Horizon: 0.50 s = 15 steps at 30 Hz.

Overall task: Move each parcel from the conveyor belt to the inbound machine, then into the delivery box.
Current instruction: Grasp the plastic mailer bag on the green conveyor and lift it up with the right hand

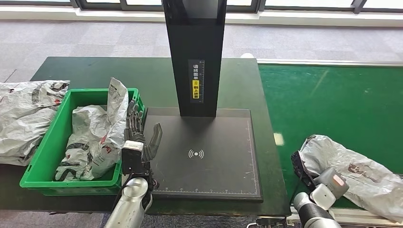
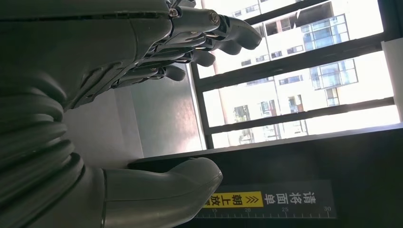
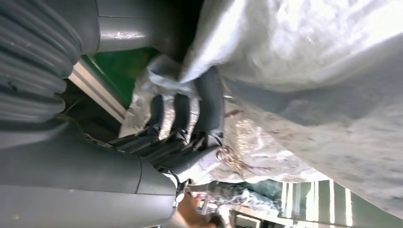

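A crumpled grey plastic parcel (image 1: 354, 173) lies on the green conveyor belt (image 1: 332, 104) at the right. My right hand (image 1: 302, 170) grips its near left edge; in the right wrist view the dark fingers (image 3: 209, 107) curl under a fold of the parcel (image 3: 309, 71), with the thumb on the other side. My left hand (image 1: 140, 135) stands open and holds nothing, fingers upright, between the green delivery box (image 1: 47, 156) and the inbound machine's black plate (image 1: 209, 171). The left wrist view has that hand (image 2: 119, 71) with fingers spread, facing the machine's black column (image 2: 332, 156).
Several grey parcels (image 1: 95, 135) fill the green box, one standing tall at its right wall. More grey bags (image 1: 23, 114) lie on the dark table left of the box. The machine's column (image 1: 195, 57) rises from the back of the plate.
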Tool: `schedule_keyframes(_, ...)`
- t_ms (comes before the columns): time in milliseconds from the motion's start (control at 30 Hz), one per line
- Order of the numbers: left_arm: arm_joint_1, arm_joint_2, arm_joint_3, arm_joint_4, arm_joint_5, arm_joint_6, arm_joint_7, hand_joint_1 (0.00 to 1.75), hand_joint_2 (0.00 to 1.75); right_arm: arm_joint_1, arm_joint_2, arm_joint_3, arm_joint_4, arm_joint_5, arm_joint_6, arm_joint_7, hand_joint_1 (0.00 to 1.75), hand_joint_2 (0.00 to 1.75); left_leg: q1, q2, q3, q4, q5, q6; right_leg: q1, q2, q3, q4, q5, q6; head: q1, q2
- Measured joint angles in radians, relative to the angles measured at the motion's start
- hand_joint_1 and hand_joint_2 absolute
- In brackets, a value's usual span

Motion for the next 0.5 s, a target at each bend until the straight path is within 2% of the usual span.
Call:
schedule_keyframes(200,0.0,0.0,0.002,0.0,0.001,0.0,0.0,0.0,1.75,-0.011,0.018,-0.004,0.0,-0.065,0.02,-0.202,1.75,1.75,0.001,0.002,0.0,0.0,-0.001,-0.001,0.001,0.002,-0.001,0.0,0.0,0.0,0.0,0.0)
schedule_keyframes(333,0.0,0.0,0.003,0.0,0.001,0.0,0.0,0.0,1.75,-0.016,0.038,-0.007,-0.001,-0.087,0.009,-0.265,1.75,1.75,0.001,0.002,0.0,0.0,0.0,0.0,0.001,0.002,-0.001,0.001,0.0,0.0,0.0,0.0)
schedule_keyframes(500,0.001,0.0,0.005,0.0,0.012,0.0,0.0,0.0,1.75,-0.016,0.099,-0.024,-0.073,-0.191,-0.09,-0.517,1.75,1.75,0.001,0.002,-0.001,0.0,0.001,-0.002,0.001,0.003,-0.003,0.002,0.001,-0.001,0.0,0.0)
